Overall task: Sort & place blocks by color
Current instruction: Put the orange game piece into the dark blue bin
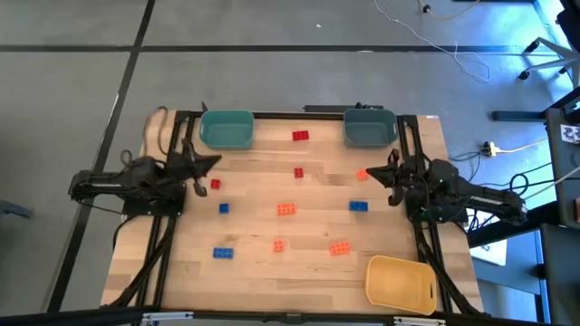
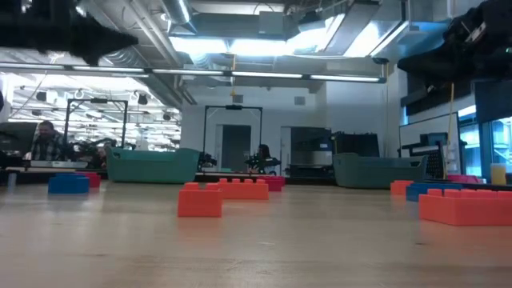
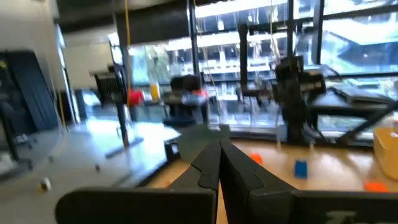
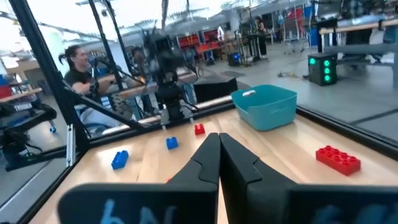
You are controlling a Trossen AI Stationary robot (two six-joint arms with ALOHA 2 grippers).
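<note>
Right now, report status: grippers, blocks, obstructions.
Left gripper and right gripper shut, empty, raised at table sides. Blocks scattered on table, none binned. Nothing blocking.

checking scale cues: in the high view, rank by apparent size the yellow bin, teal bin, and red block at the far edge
1. yellow bin, largest
2. teal bin
3. red block, far smallest

Two dark, near-black jointed arms, chunky housings at the joints; the left hand (image 1: pixel 201 168) and right hand (image 1: pixel 379 170) each end in two tapered matte-black fingers (image 4: pixel 211 163).
</note>
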